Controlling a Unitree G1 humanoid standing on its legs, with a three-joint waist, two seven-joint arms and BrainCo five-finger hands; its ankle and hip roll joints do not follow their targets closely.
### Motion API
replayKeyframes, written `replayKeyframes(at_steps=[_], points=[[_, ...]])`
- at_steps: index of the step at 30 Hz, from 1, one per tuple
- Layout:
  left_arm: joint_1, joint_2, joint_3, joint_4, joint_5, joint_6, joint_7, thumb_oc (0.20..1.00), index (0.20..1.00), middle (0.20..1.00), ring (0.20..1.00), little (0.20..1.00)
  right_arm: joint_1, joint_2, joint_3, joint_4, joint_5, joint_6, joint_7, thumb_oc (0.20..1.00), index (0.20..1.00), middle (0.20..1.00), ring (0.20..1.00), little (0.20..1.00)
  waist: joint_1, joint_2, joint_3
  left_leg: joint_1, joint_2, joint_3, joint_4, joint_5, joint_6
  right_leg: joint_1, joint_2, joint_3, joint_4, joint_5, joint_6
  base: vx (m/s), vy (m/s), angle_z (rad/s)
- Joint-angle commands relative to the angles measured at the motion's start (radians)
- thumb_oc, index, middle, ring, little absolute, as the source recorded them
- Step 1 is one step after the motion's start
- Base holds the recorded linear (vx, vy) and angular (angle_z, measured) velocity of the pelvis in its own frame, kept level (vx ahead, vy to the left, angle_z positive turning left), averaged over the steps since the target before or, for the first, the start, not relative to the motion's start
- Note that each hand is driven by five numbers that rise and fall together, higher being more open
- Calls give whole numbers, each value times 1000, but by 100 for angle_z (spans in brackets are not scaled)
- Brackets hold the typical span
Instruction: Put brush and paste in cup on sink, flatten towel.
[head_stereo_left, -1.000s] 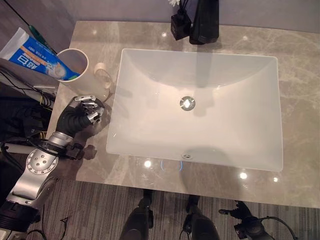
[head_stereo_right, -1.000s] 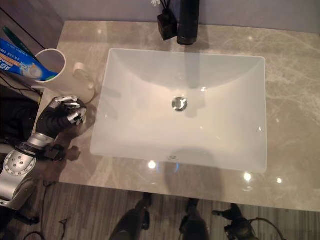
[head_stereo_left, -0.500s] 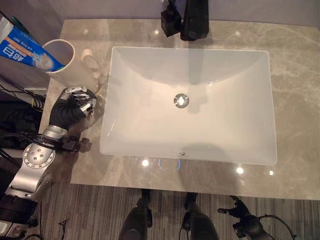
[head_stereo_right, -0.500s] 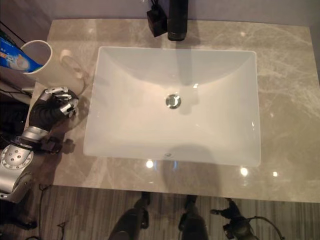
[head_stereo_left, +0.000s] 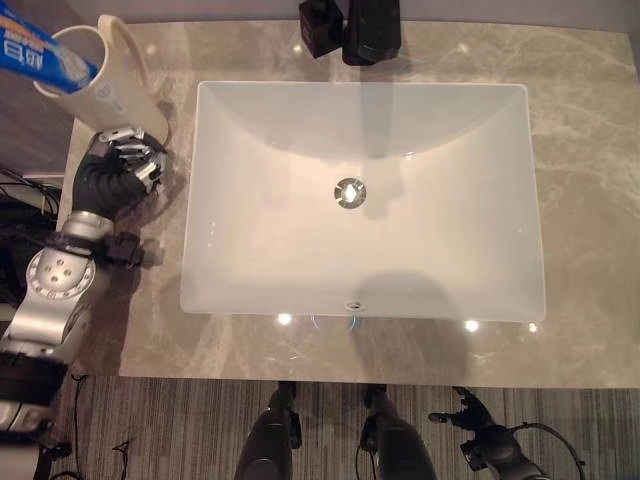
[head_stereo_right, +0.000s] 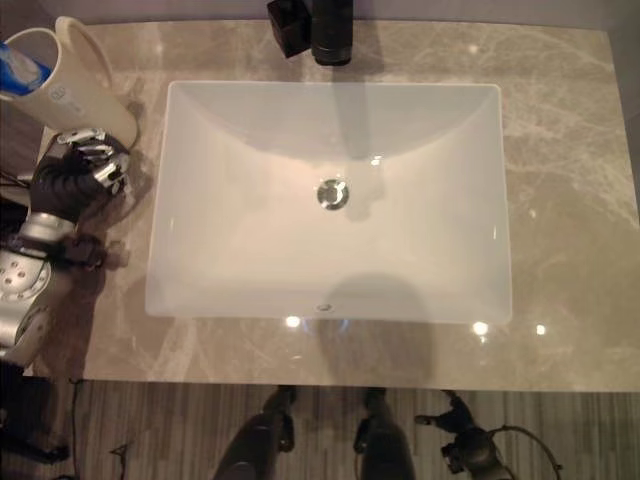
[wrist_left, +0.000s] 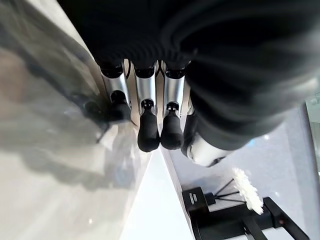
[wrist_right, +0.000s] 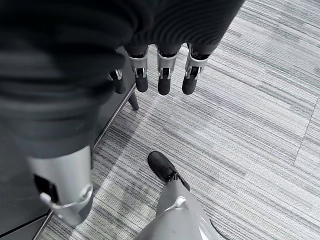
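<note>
A cream cup (head_stereo_left: 112, 85) with a handle stands at the far left corner of the marble counter (head_stereo_left: 590, 200). A blue toothpaste tube (head_stereo_left: 45, 58) sticks out of it to the left. My left hand (head_stereo_left: 118, 168) rests on the counter just in front of the cup, left of the white sink (head_stereo_left: 450, 250). Its fingers (wrist_left: 148, 131) are curled and hold nothing. My right hand (wrist_right: 162, 75) hangs low over the striped floor at my right side, fingers relaxed and empty.
A black faucet (head_stereo_left: 372, 30) and a black diffuser bottle (head_stereo_left: 320, 20) stand behind the sink at the back edge. The drain (head_stereo_left: 350, 191) sits mid-basin. Bare counter stretches right of the sink. The counter's left edge runs close beside my left arm.
The camera has shifted, so the whole scene sits further left and higher. My left hand stays curled and has pushed the cup toward the back of the counter.
</note>
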Motion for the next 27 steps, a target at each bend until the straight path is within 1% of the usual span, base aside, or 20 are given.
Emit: replayKeyframes(at_steps=[1, 3, 6, 7, 9, 10, 13, 16, 21, 26, 27], points=[[-9, 41, 14, 14, -7, -31, 14, 200, 200, 200, 200, 200, -6, -10, 5, -6, 19, -4, -3, 1000, 1000, 1000, 1000, 1000, 2, -22, 4, 78, -1, 29, 3, -51, 3, 49, -92, 76, -3, 161, 109, -2, 9, -3], [1, 41, 16, 7, -8, -31, 9, 200, 200, 200, 200, 200, -4, -9, 4, -8, 19, -4, -2, 1000, 1000, 1000, 1000, 1000, 2, -22, 4, 80, -1, 29, 3, -52, 3, 50, -93, 77, -3, 161, 109, 0, 6, -2], [89, 40, 59, -49, -10, -30, -23, 200, 200, 200, 200, 200, 13, -9, -4, -11, 11, -3, 3, 1000, 1000, 1000, 1000, 1000, 6, -24, 0, 89, -4, 33, 3, -57, 5, 57, -96, 78, -3, 159, 108, -1, 11, -3], [92, 40, 61, -50, -10, -30, -23, 200, 200, 200, 200, 200, 13, -9, -3, -11, 11, -3, 3, 1000, 1000, 1000, 1000, 1000, 5, -24, 0, 89, -4, 33, 3, -57, 5, 57, -96, 78, -3, 159, 108, 0, 0, 0], [152, 50, 98, -67, -10, -31, -43, 200, 200, 200, 200, 200, 17, -10, -10, -1, 4, -4, 5, 1000, 1000, 1000, 1000, 1000, 12, -23, -4, 93, -5, 38, 3, -60, 6, 57, -98, 79, -3, 155, 108, -3, 21, 0], [204, 59, 140, -67, -12, -32, -50, 200, 200, 200, 200, 200, 20, -15, -15, -4, -3, -5, 10, 1000, 1000, 1000, 1000, 1000, 15, -21, -7, 97, -7, 44, 3, -61, 8, 54, -99, 86, -3, 156, 107, -7, 48, -3], [252, 63, 195, -36, -8, -36, -38, 200, 200, 200, 200, 200, 19, -23, -16, -9, -11, -9, 16, 1000, 1000, 1000, 1000, 1000, 19, -23, -4, 100, -10, 57, 3, -58, 14, 49, -100, 97, -3, 158, 106, -13, 46, -10], [267, 66, 245, 8, -6, -43, -8, 200, 200, 200, 200, 200, 17, -29, -25, -9, -15, -11, 15, 1000, 1000, 1000, 1000, 1000, 24, -29, 1, 92, -10, 67, 3, -50, 18, 37, -103, 110, -3, 173, 108, -25, 23, -10], [223, 77, 246, 40, -1, -44, 18, 200, 200, 200, 200, 200, 14, -34, -24, -7, -20, -8, 19, 1000, 1000, 1000, 1000, 1000, 18, -37, 7, 78, -15, 77, 12, -48, 23, 26, -106, 119, -3, 194, 110, -16, 11, -8], [128, 91, 193, 84, 3, -44, 38, 200, 200, 200, 200, 200, 11, -36, -19, -10, -14, -8, 22, 1000, 1000, 1000, 1000, 1000, 4, -45, 17, 60, -19, 83, 22, -49, 26, 14, -109, 125, -3, 213, 114, -10, 12, -4], [88, 98, 173, 119, 12, -40, 51, 200, 200, 200, 200, 200, 7, -40, -15, -17, -13, -7, 23, 1000, 1000, 1000, 1000, 1000, -3, -49, 22, 49, -21, 90, 30, -51, 27, 4, -110, 131, -3, 222, 115, -23, 24, -7]])
